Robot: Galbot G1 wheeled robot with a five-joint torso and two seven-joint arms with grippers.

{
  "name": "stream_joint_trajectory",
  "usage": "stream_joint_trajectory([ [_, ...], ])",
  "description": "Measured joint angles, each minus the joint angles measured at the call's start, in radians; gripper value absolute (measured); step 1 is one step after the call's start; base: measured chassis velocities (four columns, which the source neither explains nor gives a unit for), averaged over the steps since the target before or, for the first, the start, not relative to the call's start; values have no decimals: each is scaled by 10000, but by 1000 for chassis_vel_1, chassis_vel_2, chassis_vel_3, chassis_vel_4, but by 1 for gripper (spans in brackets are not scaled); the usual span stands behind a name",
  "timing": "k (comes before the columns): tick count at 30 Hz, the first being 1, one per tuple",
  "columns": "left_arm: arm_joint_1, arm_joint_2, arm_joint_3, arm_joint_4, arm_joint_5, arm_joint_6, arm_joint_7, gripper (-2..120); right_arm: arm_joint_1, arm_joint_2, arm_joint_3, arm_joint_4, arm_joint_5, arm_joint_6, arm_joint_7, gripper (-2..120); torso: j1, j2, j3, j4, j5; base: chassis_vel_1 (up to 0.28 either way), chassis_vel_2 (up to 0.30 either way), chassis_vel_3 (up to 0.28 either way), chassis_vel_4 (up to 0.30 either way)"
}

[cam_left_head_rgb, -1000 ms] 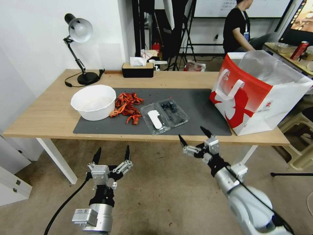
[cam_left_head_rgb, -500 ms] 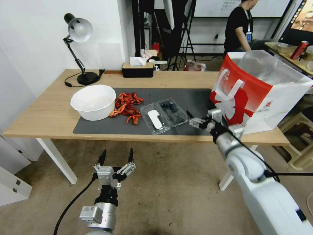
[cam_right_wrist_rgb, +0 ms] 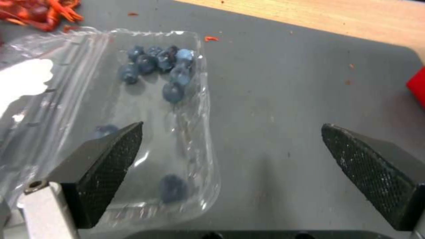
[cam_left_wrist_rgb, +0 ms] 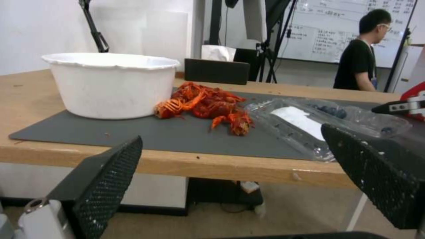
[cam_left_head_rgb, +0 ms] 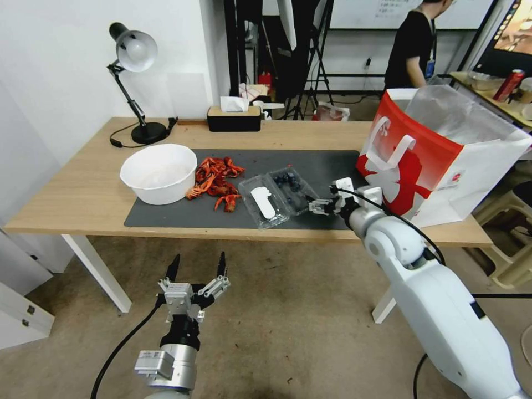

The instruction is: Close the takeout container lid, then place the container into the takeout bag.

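The takeout container (cam_left_head_rgb: 292,187) lies open flat on the grey mat, a clear clamshell with several dark blueberries (cam_right_wrist_rgb: 164,66) in one half. Its lid (cam_left_head_rgb: 262,202), with a white label, is folded out toward the crayfish shells. My right gripper (cam_left_head_rgb: 320,198) is open and low at the berry half's right end; in the right wrist view (cam_right_wrist_rgb: 234,159) one finger (cam_right_wrist_rgb: 106,166) is over the tray's rim and the other over bare mat. The takeout bag (cam_left_head_rgb: 443,155), red and white with a foil lining, stands open at the right. My left gripper (cam_left_head_rgb: 197,267) hangs open in front of the table's front edge.
A big white bowl (cam_left_head_rgb: 159,173) and a heap of red crayfish shells (cam_left_head_rgb: 217,180) sit left of the container on the mat (cam_left_head_rgb: 332,166). A desk lamp (cam_left_head_rgb: 136,83) and a tissue box (cam_left_head_rgb: 234,117) stand at the back. The bag is close on the right arm's right.
My right gripper has come down from in front of the table onto the mat and moved left to the container's berry end. The left arm dropped slightly, then stayed still.
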Motion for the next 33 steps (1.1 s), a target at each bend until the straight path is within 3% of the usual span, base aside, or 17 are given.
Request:
stream_joint_trajectory([
  [12,29,0,-58,23,-50,-96,-7,100,910,28,-791,-1091,-510,16,151,100,1,1,1,-1,1,0,0,0,0],
  [33,-35,1,-68,153,-119,-229,-22,100,770,-208,-735,-1055,-265,54,363,100,0,1,0,-1,1,0,0,0,0],
])
